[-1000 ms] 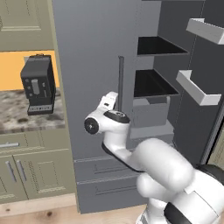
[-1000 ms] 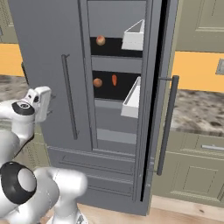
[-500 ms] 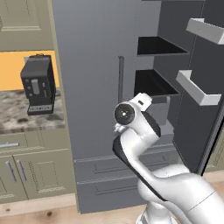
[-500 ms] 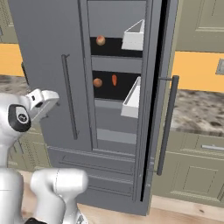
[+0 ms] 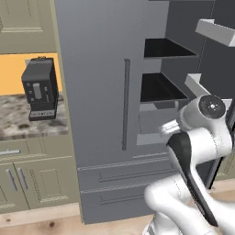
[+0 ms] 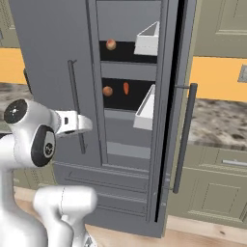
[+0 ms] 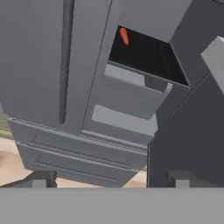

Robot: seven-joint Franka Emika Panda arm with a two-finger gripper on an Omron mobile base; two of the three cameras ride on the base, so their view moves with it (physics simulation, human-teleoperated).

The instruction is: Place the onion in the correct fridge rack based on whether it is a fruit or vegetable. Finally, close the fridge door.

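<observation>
The onion [image 6: 107, 90], a small orange-brown ball, lies on the fridge's lower rack [image 6: 140, 95] just left of an orange carrot [image 6: 126, 88]. The carrot [image 7: 124, 36] also appears in the hand view, at the back of that dark rack. My gripper [image 6: 86, 124] hangs in front of the closed left door, below and left of the onion and well clear of it. From the left base view the gripper [image 5: 166, 129] sits before the open compartment. Its fingertips [image 7: 40, 179] stand wide apart, open, with nothing between them.
The right fridge door [image 6: 166, 120] stands open toward me, with its long handle [image 6: 185, 135] and white door bins [image 6: 145, 107]. A reddish round fruit [image 6: 111, 44] rests on the upper rack. A coffee machine [image 5: 40, 87] stands on the counter to the left.
The arm has swung right across the closed left door toward the open compartment. The onion, the carrot and the open door have not moved.
</observation>
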